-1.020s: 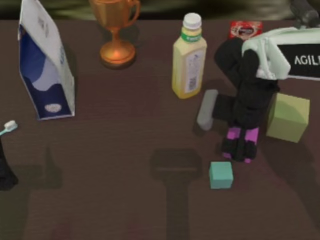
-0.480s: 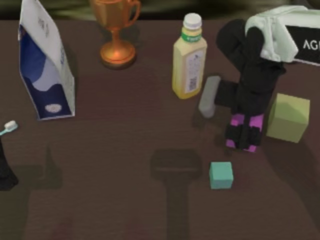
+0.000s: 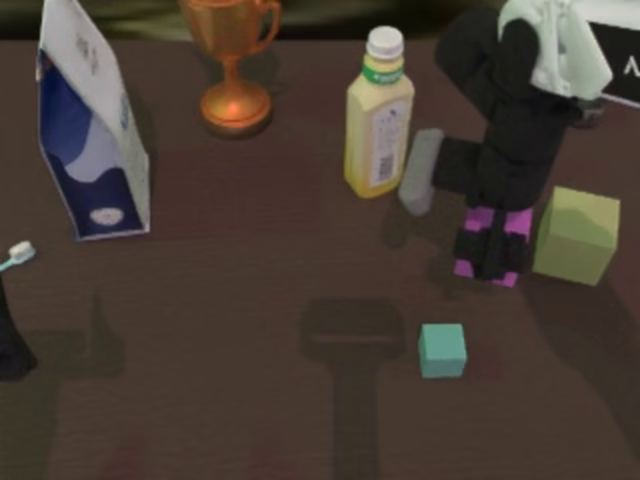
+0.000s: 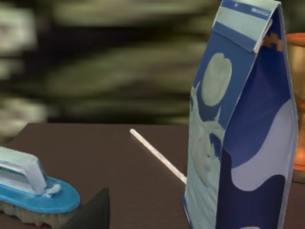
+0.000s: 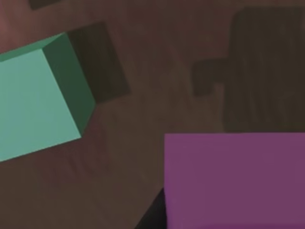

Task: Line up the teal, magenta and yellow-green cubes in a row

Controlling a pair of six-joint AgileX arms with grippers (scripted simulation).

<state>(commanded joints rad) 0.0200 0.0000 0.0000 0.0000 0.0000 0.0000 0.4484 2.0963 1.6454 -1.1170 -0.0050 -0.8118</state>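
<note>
My right gripper is shut on the magenta cube and holds it above the table, just left of the large yellow-green cube. The small teal cube rests on the table nearer the front, apart from both. In the right wrist view the magenta cube fills the space between the jaws, with the teal cube lying farther off on the dark table. My left arm is parked at the table's left edge; one dark fingertip shows in its wrist view, well off centre.
A blue-and-white carton stands at the back left, with a bronze trophy and a yellow bottle along the back. A toothbrush lies at the left edge. The carton and toothbrush sit close before my left wrist.
My right gripper has carried the magenta cube toward the back of the table and slightly right, away from the teal cube. Both other cubes and the left arm have stayed put.
</note>
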